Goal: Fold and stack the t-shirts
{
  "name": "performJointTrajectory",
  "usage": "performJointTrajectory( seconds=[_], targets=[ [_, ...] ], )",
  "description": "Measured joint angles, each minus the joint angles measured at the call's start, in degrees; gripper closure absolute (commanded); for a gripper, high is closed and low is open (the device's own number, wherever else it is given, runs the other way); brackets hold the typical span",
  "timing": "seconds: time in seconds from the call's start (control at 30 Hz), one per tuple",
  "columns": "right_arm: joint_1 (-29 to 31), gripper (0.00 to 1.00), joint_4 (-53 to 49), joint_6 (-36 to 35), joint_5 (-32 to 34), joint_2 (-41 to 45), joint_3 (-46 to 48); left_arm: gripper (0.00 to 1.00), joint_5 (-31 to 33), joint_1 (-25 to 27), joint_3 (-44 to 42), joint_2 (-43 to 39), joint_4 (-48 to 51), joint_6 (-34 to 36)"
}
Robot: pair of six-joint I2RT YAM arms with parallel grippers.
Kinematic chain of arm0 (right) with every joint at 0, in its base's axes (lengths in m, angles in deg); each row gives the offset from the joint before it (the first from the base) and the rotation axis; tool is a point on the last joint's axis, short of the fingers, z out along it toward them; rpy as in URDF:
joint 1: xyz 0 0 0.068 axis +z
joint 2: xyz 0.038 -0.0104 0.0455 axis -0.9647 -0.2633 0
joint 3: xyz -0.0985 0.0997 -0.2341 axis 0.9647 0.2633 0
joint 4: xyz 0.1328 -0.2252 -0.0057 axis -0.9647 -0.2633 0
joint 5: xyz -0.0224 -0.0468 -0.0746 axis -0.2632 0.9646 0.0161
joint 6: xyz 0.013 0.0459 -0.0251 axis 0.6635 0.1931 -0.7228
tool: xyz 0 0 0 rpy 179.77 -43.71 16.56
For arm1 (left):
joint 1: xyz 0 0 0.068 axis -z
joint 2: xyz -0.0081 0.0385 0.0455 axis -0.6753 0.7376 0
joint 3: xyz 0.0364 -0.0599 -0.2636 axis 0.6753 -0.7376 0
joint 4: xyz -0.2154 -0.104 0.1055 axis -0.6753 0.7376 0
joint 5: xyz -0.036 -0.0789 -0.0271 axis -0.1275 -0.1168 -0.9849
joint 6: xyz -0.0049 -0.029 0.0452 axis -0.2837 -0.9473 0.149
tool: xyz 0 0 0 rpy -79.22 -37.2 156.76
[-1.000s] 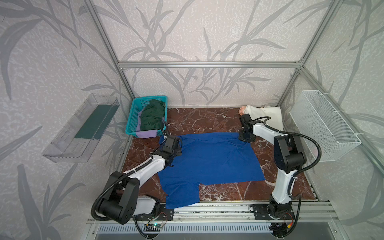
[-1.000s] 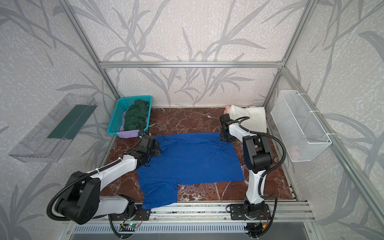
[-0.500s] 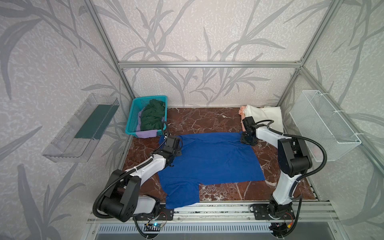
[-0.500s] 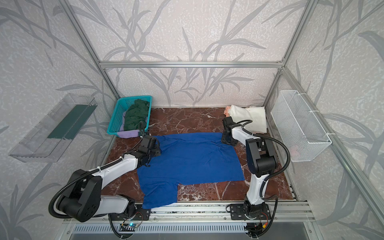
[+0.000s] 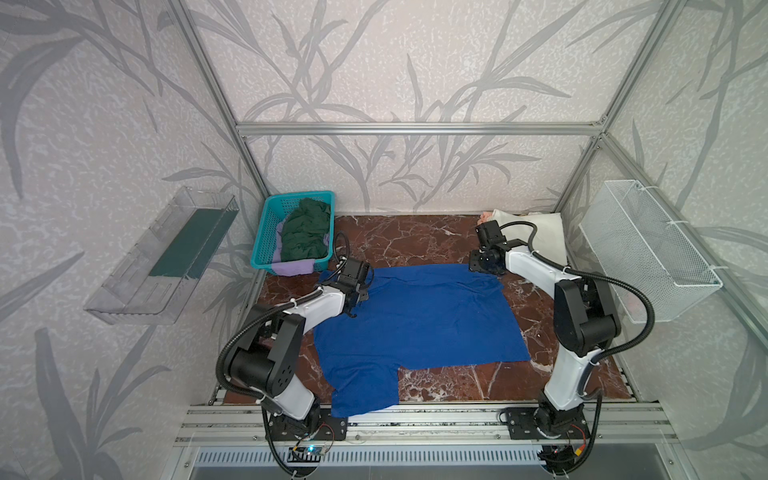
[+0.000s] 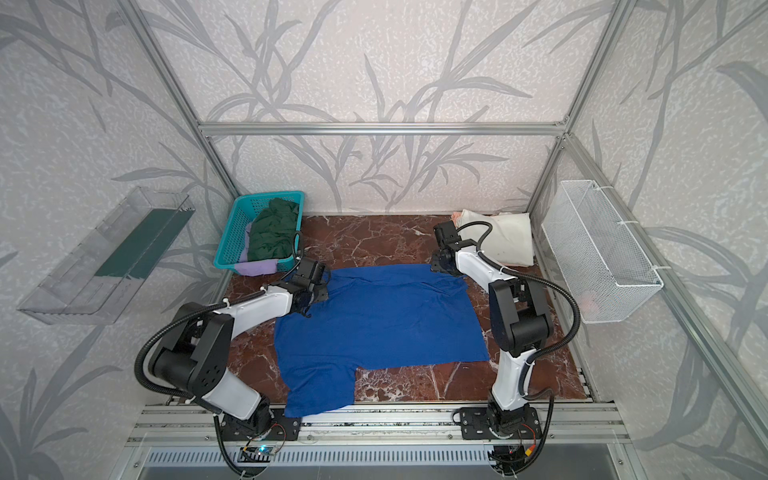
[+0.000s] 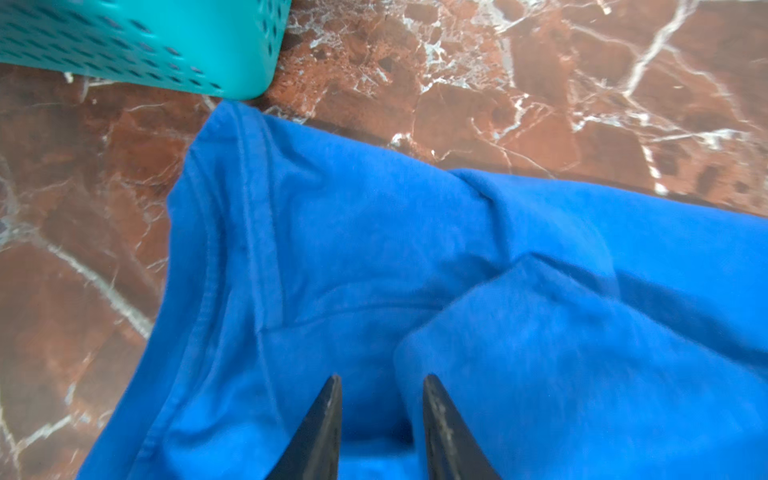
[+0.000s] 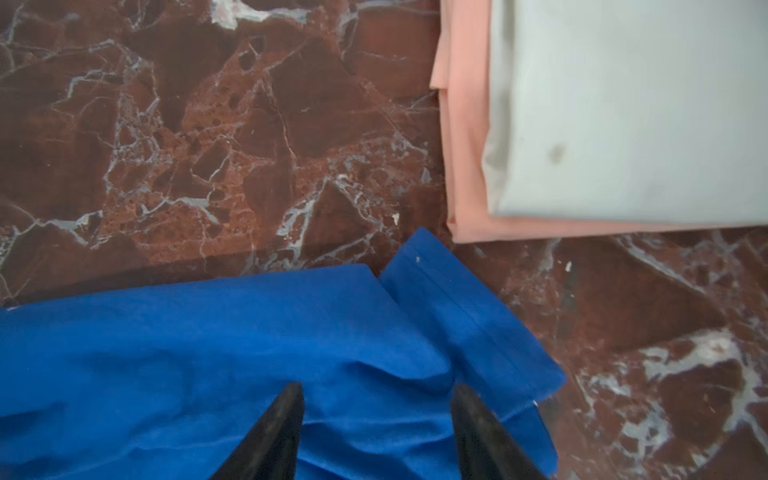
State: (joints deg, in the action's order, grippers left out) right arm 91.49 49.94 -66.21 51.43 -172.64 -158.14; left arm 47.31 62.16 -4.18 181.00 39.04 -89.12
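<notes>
Blue tee (image 5: 415, 316) spread on the counter (image 5: 415, 241), with your two end effectors at its far corners.

Your left end effector (image 7: 380, 380) sits low over the far-left corner, just beside the teal basket (image 5: 291, 199). Its tips are a little apart, with rumpled cloth under them and no pinch you can see. Your right end effector (image 8: 376, 388) is over the far-right corner, tips spread wide, gripping nothing. The tee lies mostly flat between both arms, with one sleeve reaching the front rail. A green tee (image 5: 305, 232) is heaped in the basket, and a lavender one (image 5: 293, 268) hangs over its near rim. In the back right, the cream tee (image 8: 623, 104) lies folded on the peach tee (image 8: 461, 166), just beside the blue corner.
</notes>
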Motion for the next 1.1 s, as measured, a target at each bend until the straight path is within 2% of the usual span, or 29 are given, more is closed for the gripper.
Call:
performJointTrajectory(
  seconds=[0.13, 0.37, 0.53, 0.97, 1.03, 1.1],
  targets=[
    [-0.2, 0.42, -0.1, 0.3, -0.7, -4.8, -3.5, 0.66, 0.0, -0.2, 2.6, 4.0, 1.2, -0.4],
    [-1.1, 0.42, -0.5, 1.3, -0.7, -8.7, -3.7, 0.71, 0.0, -1.3, 5.2, 8.0, 2.4, -1.5],
    [-2.3, 0.42, -0.1, 3.1, -0.8, -10.6, -4.6, 0.77, 0.2, -2.8, 5.2, 8.3, 2.7, -2.6],
    [-4.0, 0.4, 0.9, 7.0, -1.3, -11.0, -5.1, 0.82, 1.6, -3.3, 3.6, 7.6, 1.8, -4.2],
    [-4.1, 0.39, 1.1, 7.9, -1.0, -11.0, -5.1, 0.88, 1.9, -3.4, 3.0, 7.2, 1.7, -4.4],
    [-4.3, 0.38, 2.3, 8.8, -0.7, -10.9, -4.4, 0.89, 2.1, -3.5, 2.3, 6.7, 1.6, -4.5]
  ],
)
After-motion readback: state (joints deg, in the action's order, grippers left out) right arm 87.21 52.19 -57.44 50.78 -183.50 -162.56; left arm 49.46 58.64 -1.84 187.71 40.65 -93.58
